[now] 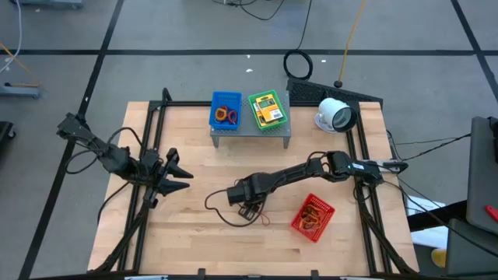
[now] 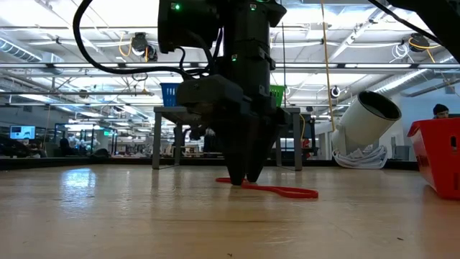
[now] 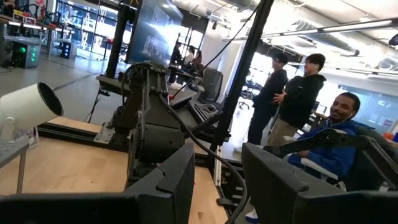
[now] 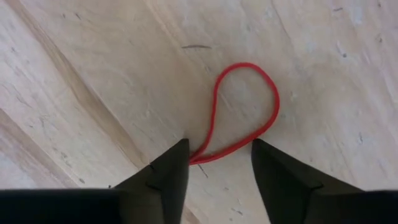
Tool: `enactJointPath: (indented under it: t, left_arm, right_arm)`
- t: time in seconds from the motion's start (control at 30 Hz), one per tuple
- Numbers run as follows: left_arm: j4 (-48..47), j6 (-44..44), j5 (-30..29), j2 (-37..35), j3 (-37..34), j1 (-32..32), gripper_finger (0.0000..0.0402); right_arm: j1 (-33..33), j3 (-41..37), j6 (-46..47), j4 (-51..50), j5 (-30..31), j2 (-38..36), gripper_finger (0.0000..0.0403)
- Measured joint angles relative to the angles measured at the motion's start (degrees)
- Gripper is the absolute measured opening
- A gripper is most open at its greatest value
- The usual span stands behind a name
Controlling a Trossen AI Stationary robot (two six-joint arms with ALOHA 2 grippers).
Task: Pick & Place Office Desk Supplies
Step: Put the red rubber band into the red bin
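Observation:
A thin red rubber band (image 4: 249, 106) lies flat on the wooden table, also visible in the low view (image 2: 284, 191). My right gripper (image 4: 217, 152) points straight down at the band's narrow end, near the table's middle (image 1: 247, 208). It is open, with one fingertip on either side of that end. My left gripper (image 1: 175, 175) waits open at the table's left side with nothing between its fingers (image 3: 217, 180). On the grey shelf (image 1: 250, 134) at the far edge stand a blue bin (image 1: 226, 111) with rubber bands and a green bin (image 1: 268, 109) with yellow packets. My right gripper comes from above, pointing down, its fingertips at table level. The band's narrow end (image 4: 198, 159) lies close against the inner side of one finger (image 4: 177, 163), with the other finger apart from it. Whether that finger touches the band I cannot tell. The band lies slack on the table.
A red basket (image 1: 313, 218) with more bands stands to the right of my right gripper. A white round device (image 1: 334, 115) lies at the far right, beside the shelf. Black frame rails (image 1: 148, 132) run along both table sides. People stand beyond the table (image 3: 298, 93).

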Motion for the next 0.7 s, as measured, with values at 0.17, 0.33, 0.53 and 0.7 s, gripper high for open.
enactJointPath:
  t: [0.17,0.33,0.53,0.7]
  left_arm:
    - [0.05,0.09,0.00,0.00,0.00,0.00,0.0141]
    - [0.04,0.19,0.00,0.00,0.00,0.00,0.0141]
    - [0.04,0.19,0.00,0.00,0.00,-0.01,0.0141]
    - [0.00,0.19,-0.02,0.00,0.00,0.00,0.0141]
  right_arm:
    - [0.04,-0.02,-0.14,-0.32,-0.23,0.00,0.0104]
    - [0.09,-0.04,-1.48,-0.40,-0.35,0.00,0.0042]
    - [0.09,-0.07,-0.95,-0.40,-0.15,0.02,0.0005]
    - [0.85,-0.19,-0.66,-1.19,3.06,-1.01,0.0001]
